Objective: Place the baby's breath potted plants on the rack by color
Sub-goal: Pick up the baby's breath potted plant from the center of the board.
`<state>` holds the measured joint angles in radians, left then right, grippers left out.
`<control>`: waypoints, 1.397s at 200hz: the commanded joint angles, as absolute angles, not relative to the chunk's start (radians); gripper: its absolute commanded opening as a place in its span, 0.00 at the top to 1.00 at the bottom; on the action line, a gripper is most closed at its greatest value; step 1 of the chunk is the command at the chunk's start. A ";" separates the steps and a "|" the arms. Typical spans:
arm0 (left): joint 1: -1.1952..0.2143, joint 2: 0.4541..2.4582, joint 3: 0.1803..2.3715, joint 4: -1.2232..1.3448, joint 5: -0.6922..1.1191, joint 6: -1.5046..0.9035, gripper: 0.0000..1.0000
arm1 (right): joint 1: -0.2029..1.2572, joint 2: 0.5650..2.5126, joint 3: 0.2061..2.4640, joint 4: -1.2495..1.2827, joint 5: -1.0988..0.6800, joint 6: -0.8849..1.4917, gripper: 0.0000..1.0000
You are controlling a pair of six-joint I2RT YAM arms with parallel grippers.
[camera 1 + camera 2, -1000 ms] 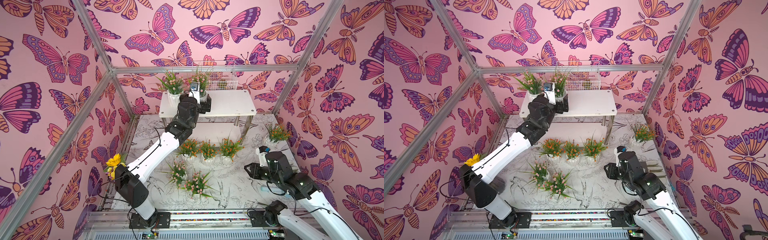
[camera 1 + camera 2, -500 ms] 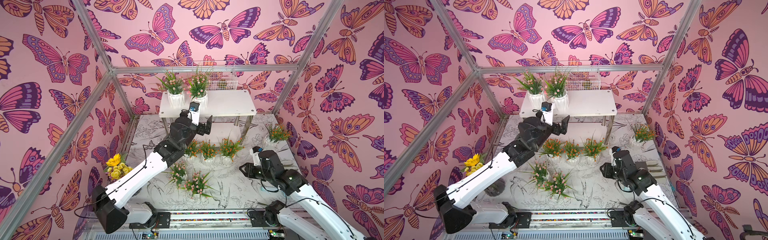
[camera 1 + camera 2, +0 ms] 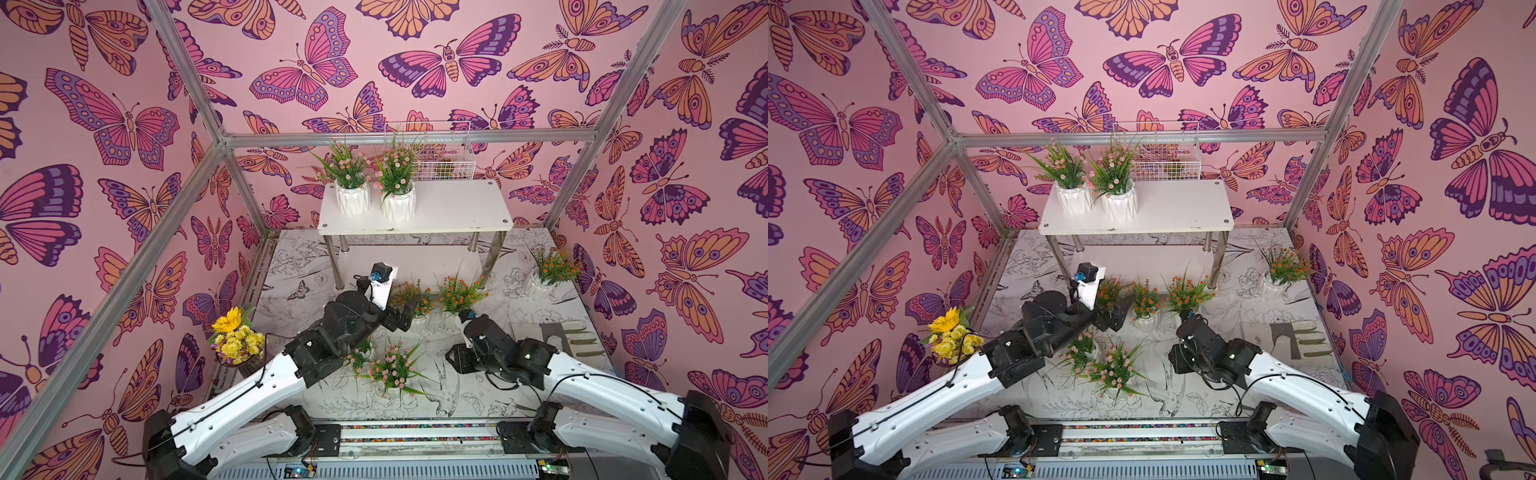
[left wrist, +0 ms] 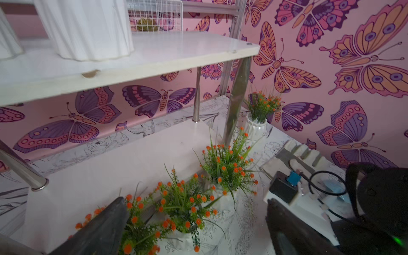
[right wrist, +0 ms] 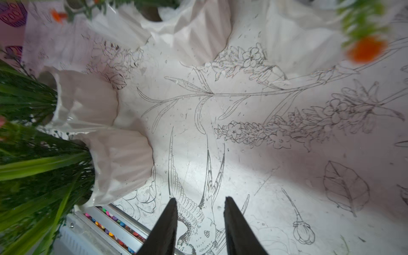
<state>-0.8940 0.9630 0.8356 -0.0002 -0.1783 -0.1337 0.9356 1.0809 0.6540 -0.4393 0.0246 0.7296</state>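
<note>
The left gripper [image 3: 400, 319], jaws apart and empty, has dropped back from the white two-tier metal-legged rack [image 3: 457, 208]. A second pink-flowered white ribbed pot [image 3: 398, 203] now stands there. The right gripper [image 5: 201, 205] gapes empty.

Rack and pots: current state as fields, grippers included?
rack top shelf: two pink baby's breath pots, side by side at one end
table: two more pink ones; four orange baby's breath pots, three in a row before the rack, one apart
left gripper: open, empty, at the orange row
right gripper: open, empty, low over the table
</note>
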 commanded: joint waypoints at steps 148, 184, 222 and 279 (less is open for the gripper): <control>-0.907 0.833 0.765 -0.171 -0.382 -0.204 0.00 | 1.165 1.389 0.830 -0.235 0.099 0.798 0.68; -0.907 0.822 0.766 -0.179 -0.387 -0.202 0.01 | 1.179 1.414 0.837 -0.224 0.101 0.807 0.69; -0.907 0.817 0.769 -0.186 -0.391 -0.195 0.00 | 1.183 1.438 0.854 -0.242 0.108 0.811 0.71; -0.904 0.820 0.775 -0.192 -0.395 -0.191 0.00 | 1.195 1.500 0.893 -0.274 0.124 0.827 0.77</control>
